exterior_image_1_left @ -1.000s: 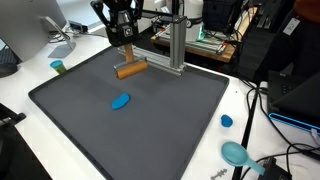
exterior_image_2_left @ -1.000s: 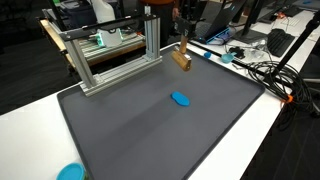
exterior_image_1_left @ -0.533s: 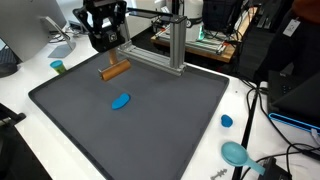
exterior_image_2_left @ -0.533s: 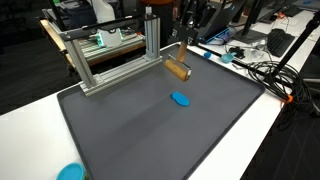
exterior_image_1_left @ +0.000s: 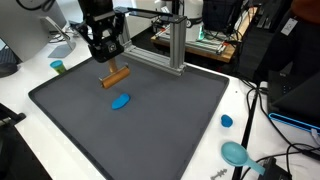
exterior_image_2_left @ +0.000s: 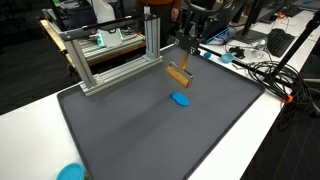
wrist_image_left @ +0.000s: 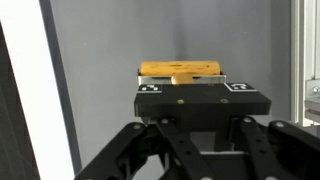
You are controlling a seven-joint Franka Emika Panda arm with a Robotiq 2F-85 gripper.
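Grey tray [exterior_image_1_left: 150, 130]: claw [exterior_image_1_left: 112, 67] grips wooden roller [exterior_image_1_left: 117, 77]

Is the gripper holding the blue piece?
No, the blue piece lies on the grey mat, while the gripper is shut on the wooden roller.

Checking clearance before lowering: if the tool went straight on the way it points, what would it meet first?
Below the tool, probably the grey mat, with its held wooden roller touching first. The blue piece looks just off that line, but depth is unclear.
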